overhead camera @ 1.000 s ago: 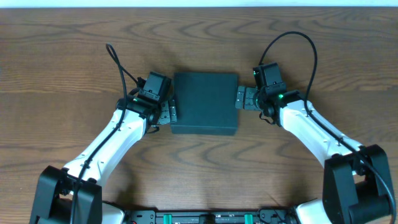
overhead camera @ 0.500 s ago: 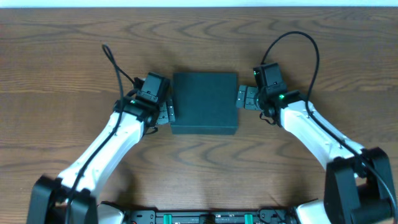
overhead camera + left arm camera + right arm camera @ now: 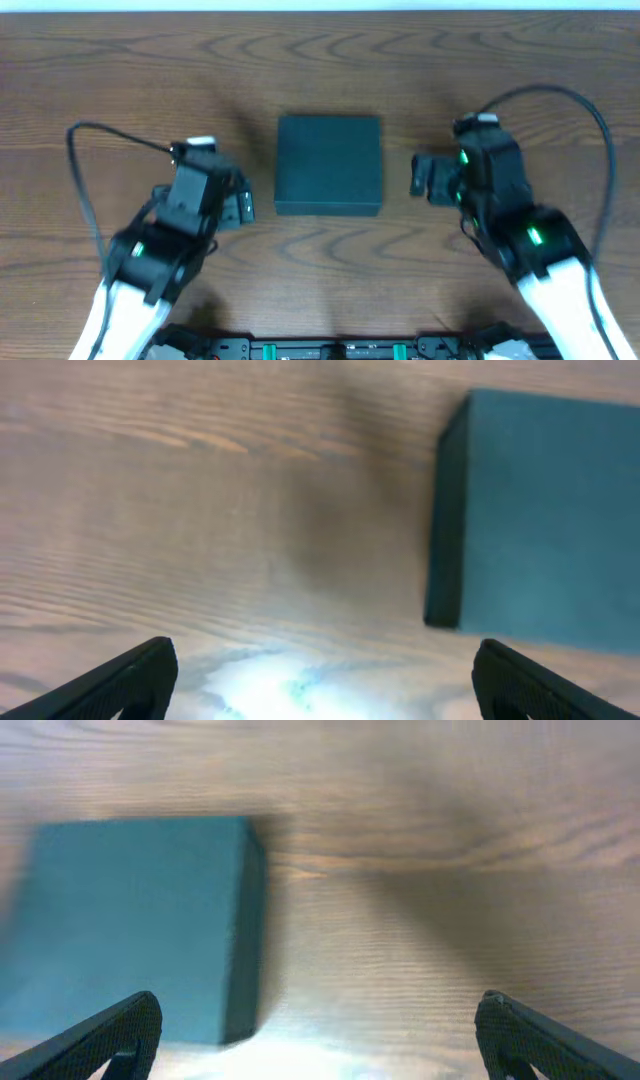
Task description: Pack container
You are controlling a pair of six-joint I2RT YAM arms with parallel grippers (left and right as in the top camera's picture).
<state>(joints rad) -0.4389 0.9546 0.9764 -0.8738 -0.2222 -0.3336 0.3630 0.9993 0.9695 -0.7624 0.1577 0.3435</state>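
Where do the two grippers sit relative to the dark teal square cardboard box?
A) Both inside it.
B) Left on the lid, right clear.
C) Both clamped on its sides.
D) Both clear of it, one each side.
D: overhead, the left gripper and right gripper stand open beside the closed dark teal square cardboard box, with wooden table showing between each and its walls.

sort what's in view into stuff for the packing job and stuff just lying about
For the job:
- container, closed
- left gripper, open
- right gripper, open

Not part of it:
- wooden table
- cables on the arms
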